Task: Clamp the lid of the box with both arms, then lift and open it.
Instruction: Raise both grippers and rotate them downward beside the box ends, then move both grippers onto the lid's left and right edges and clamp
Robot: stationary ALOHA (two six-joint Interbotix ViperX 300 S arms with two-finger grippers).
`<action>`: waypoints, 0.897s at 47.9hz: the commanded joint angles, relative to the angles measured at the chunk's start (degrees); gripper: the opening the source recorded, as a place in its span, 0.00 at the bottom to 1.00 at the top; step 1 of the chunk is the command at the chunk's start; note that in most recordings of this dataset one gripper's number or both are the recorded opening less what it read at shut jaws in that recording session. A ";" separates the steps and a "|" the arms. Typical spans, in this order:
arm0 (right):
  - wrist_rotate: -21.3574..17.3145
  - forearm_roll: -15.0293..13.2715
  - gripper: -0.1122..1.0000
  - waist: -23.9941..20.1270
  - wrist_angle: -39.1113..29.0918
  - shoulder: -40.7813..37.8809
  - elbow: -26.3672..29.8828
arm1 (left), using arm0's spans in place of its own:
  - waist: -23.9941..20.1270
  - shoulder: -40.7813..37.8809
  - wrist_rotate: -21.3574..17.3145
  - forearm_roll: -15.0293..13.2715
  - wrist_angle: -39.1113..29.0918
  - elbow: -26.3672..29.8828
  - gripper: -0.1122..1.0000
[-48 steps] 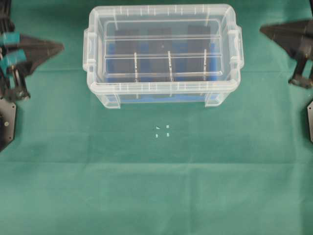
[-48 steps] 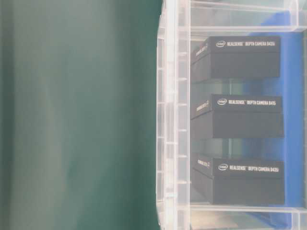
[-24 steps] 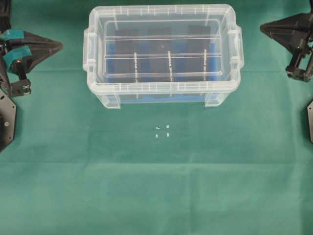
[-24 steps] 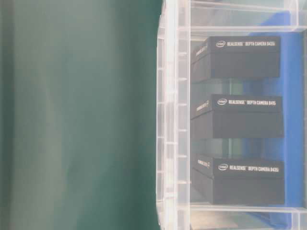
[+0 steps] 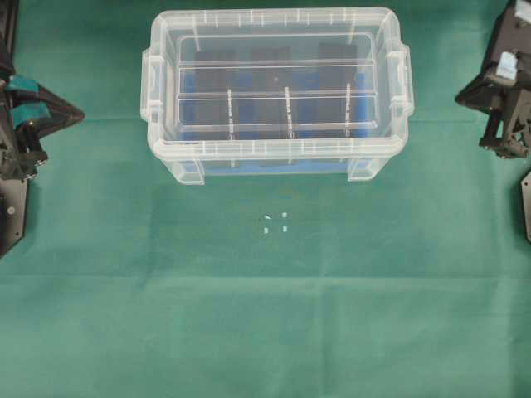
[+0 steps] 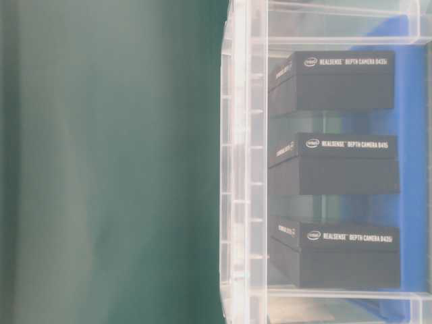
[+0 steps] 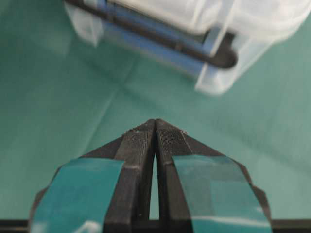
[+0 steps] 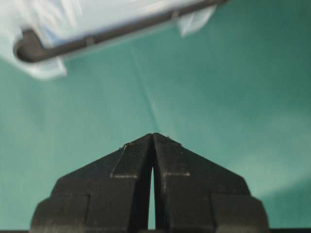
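Observation:
The clear lid lies closed on the clear box at the back middle of the green cloth. Three black packs on a blue liner show through the box wall. My left gripper, with teal tape, is shut and empty, well left of the box. My right gripper is shut and empty, right of the box. In the left wrist view the shut tips point at the box's corner. In the right wrist view the shut tips hang over cloth below the box.
Small white marks sit on the cloth in front of the box. Black arm base plates stand at the left edge and the right edge. A cloth crease runs across the front half.
Both grippers have drawn back outward from the box and toward the front. The box and lid have not moved.

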State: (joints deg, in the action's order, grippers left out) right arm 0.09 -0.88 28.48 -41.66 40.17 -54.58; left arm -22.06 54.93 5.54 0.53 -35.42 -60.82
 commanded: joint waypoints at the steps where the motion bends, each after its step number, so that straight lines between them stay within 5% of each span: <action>1: -0.26 -0.09 0.10 0.18 -1.41 -0.53 1.93 | -0.26 -0.53 0.09 0.09 -2.46 1.76 0.11; 15: 0.35 -0.09 0.10 0.18 -1.32 -1.58 2.55 | -0.26 -0.53 -0.53 0.18 -3.52 2.02 0.11; 23: 2.64 -2.72 0.10 0.00 -1.58 -1.67 2.72 | 0.88 -0.53 -5.89 0.70 -5.27 2.02 0.11; 43: 14.94 -5.71 0.10 -0.26 -2.11 -2.46 2.81 | 1.05 -0.53 -14.77 0.70 -10.46 2.11 0.11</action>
State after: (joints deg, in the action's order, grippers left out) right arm 14.06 -6.50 28.21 -44.03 37.88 -53.35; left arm -21.18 54.84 -8.70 1.14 -45.62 -60.29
